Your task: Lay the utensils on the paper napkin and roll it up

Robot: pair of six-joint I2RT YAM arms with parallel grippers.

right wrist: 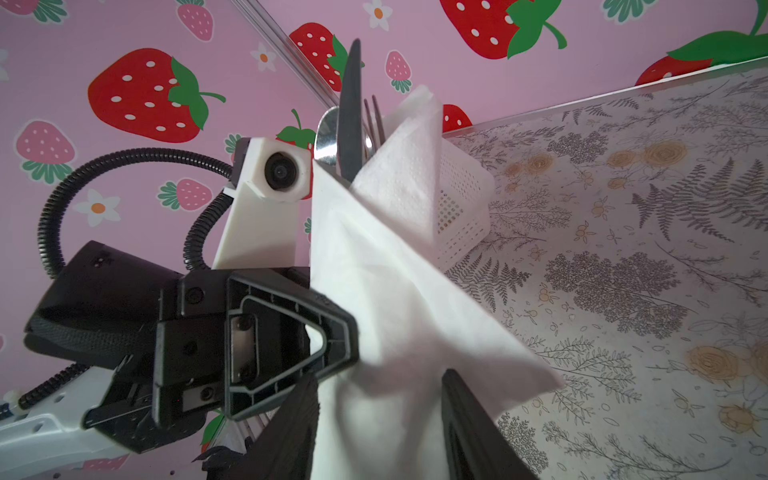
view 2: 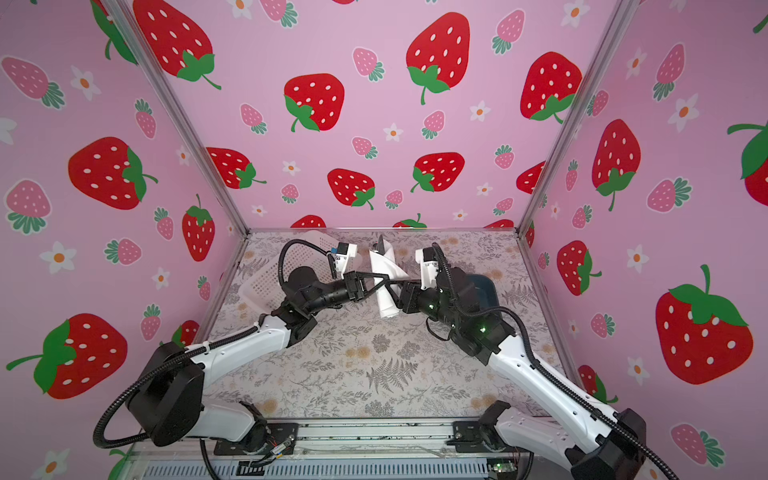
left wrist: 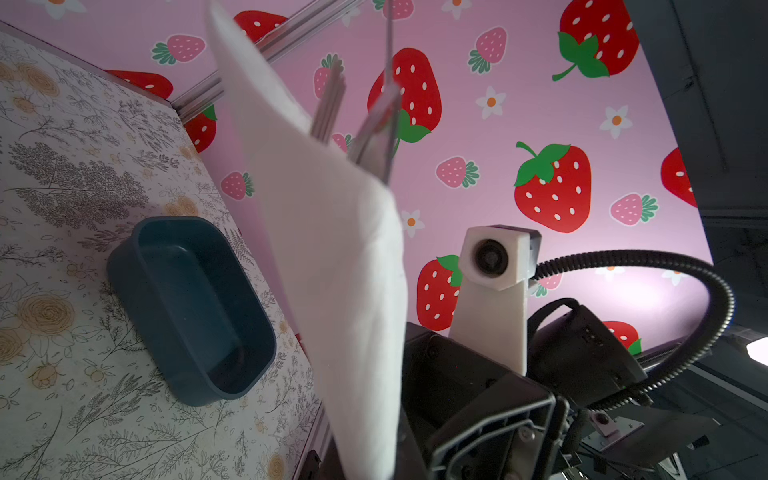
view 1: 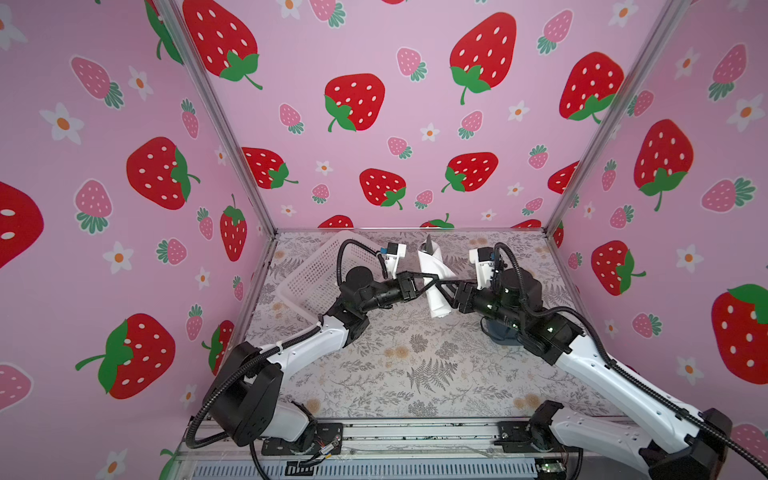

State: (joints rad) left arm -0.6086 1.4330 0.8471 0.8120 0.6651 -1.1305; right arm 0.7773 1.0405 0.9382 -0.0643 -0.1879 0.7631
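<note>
The thin white paper napkin [view 1: 433, 266], rolled round the slim metal utensils [right wrist: 351, 116] that stick out of its upper end, is held tilted above the floral-patterned table [view 1: 415, 374]. It is pinched by the closed left gripper [view 1: 430, 277]. The right gripper [right wrist: 378, 399] is set half-spread round it; whether it presses cannot be told.

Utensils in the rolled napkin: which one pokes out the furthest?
The knife. Its dark flat blade reaches well past the fork and the spoon, which only just clear the rolled paper napkin.
</note>
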